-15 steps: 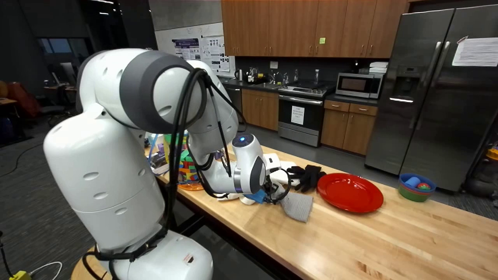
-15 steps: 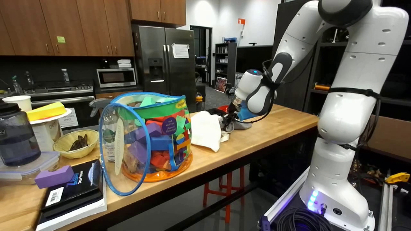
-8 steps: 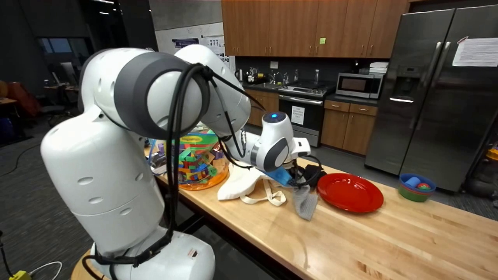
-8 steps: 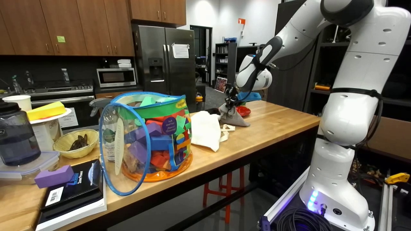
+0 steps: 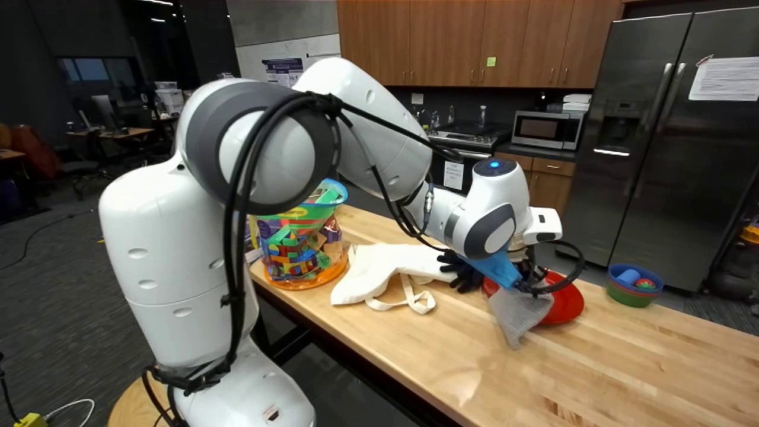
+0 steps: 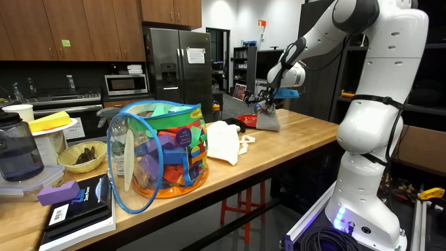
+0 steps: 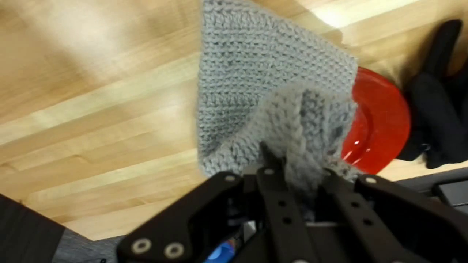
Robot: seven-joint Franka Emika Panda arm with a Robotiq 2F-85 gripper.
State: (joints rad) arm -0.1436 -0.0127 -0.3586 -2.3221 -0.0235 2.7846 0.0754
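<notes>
A grey knitted cloth (image 7: 270, 80) near the red plate (image 7: 382, 120) looked like matt, rough, ribbed yarn, while the plate was smooth and glossy. Beneath the plate, the tabletop (image 5: 593, 367) was wood with a polished sheen. Near the plate, the black glove (image 7: 435, 106) looked like matt cloth, the cream tote bag (image 5: 385, 262) like woven fabric, the nested bowls (image 5: 633, 296) like smooth plastic.
</notes>
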